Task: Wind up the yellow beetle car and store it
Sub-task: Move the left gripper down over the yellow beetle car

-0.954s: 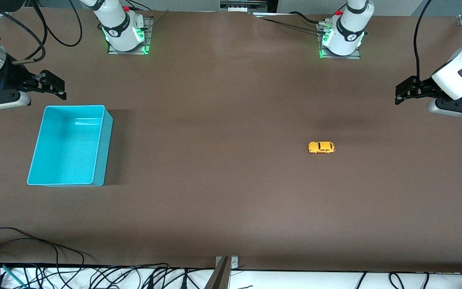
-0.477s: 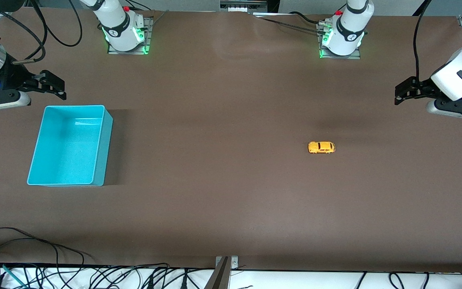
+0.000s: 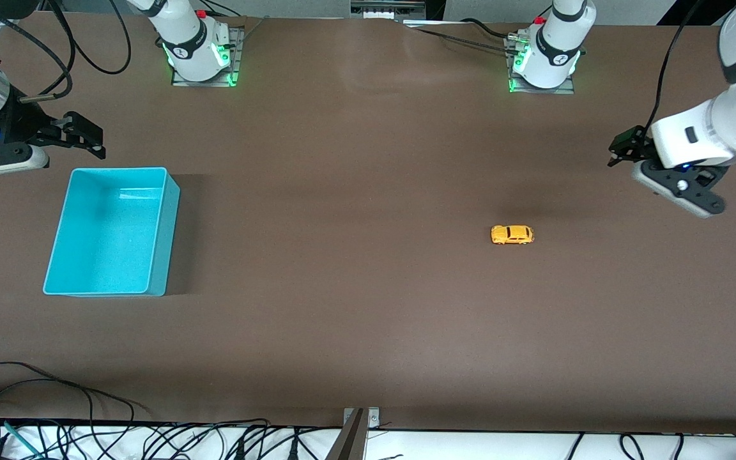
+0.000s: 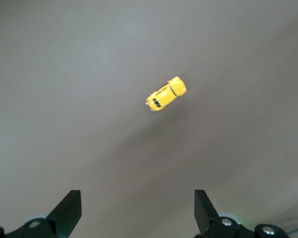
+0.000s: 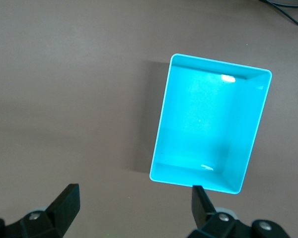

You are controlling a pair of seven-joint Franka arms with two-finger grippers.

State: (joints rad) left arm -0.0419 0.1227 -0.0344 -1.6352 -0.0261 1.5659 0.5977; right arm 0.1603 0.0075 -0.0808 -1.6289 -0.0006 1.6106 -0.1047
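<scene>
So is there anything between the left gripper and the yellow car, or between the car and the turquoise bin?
Nothing visible. The left gripper, open, hangs over bare table toward the left arm's end; the yellow beetle car stands alone, and only bare table lies between it and the empty turquoise bin. The right gripper waits, open.

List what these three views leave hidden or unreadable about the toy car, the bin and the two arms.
- Yellow beetle car: any wind-up part is too small in the front view, blurred in the left wrist view.
- Right arm: cut off by the front view's edge; only the right gripper shows.
- Turquoise bin: outer wall nearest the right arm's end hidden by its own rim.
</scene>
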